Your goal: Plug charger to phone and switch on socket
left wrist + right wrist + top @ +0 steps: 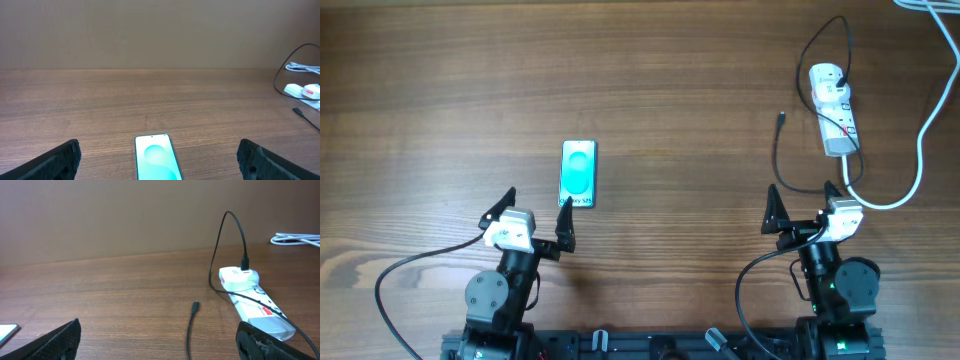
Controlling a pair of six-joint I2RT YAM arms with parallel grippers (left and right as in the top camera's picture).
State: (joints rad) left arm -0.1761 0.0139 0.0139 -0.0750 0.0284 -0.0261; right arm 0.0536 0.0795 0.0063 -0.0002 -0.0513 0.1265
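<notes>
phone (578, 173) cyan, "galaxy s25" band at near end; socket (833, 110) marks unreadable

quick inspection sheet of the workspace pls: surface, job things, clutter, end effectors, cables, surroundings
surface: brown wooden table, mostly bare.
job's things: phone lies flat, screen up, just ahead of the left arm. The charger plug tip lies loose on the wood, not in the phone. The socket sits far right with the charger's other end plugged in.
clutter: nothing seen.
end effectors: left end effector open, empty. Right end effector open, empty.
cables: the thin charger cable loops beside the socket. The thick white cord curves away to the top right.
surroundings: plain brown wall behind the table.
</notes>
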